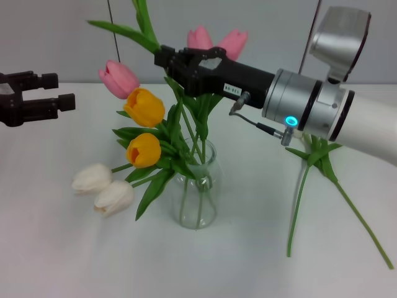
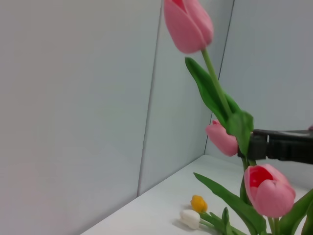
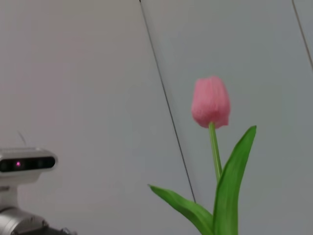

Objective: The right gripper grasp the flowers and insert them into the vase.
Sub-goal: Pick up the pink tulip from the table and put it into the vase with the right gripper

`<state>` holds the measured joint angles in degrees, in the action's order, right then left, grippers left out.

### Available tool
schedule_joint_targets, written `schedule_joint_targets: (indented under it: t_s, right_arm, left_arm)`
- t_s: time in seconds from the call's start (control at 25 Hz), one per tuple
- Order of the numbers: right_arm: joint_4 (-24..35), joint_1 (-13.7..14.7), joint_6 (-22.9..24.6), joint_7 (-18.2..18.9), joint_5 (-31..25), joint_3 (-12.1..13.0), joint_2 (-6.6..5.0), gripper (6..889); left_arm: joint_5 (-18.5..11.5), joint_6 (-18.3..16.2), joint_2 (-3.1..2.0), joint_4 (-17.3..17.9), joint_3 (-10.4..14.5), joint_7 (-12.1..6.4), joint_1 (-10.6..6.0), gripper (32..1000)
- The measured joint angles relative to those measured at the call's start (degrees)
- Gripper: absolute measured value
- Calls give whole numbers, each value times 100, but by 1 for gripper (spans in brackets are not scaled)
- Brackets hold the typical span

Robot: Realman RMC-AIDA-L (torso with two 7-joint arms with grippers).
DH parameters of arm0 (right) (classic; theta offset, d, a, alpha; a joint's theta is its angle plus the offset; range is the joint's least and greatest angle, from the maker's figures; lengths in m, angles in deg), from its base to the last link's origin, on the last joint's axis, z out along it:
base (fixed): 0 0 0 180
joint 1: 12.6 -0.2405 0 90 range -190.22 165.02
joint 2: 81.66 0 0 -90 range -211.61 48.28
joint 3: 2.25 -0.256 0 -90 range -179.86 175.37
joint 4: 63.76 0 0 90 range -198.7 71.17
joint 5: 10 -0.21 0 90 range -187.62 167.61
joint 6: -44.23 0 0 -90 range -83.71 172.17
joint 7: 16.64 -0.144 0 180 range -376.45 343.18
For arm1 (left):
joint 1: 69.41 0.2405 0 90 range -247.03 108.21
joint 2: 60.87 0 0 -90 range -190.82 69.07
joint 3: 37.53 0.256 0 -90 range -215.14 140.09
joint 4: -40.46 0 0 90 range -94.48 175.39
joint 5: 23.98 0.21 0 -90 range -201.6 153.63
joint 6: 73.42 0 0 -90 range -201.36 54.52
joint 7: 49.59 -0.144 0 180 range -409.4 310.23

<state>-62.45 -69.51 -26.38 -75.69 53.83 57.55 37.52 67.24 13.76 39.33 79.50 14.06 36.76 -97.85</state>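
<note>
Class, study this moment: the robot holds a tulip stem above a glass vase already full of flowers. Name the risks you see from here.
1. The vase is small and crowded, with orange tulips and white tulips leaning out to one side; pushing another stem in might tip it.
2. The right end effector grips a stem among leaves, so it may drag neighbouring flowers up when it pulls away.
3. A loose stem lies under the right arm and may get swept.

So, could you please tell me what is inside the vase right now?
Several green stems stand inside the vase, belonging to the flowers. The right gripper is above, among them; leaves hide which stem it holds.
</note>
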Motion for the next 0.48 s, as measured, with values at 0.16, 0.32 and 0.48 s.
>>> schedule_joint_targets:
  t_s: [0.16,0.32,0.48]
  right_arm:
    - [-18,100,-2,67,148,-2,0,55]
    - [-23,318,-153,169,238,-3,0,56]
    - [-29,482,-371,192,395,-3,0,56]
  left_arm:
    - [0,-12,-1,-2,0,-1,17,774]
    - [-1,-21,-1,8,-20,-2,50,774]
    - [-1,-55,-13,11,-194,-6,173,773]
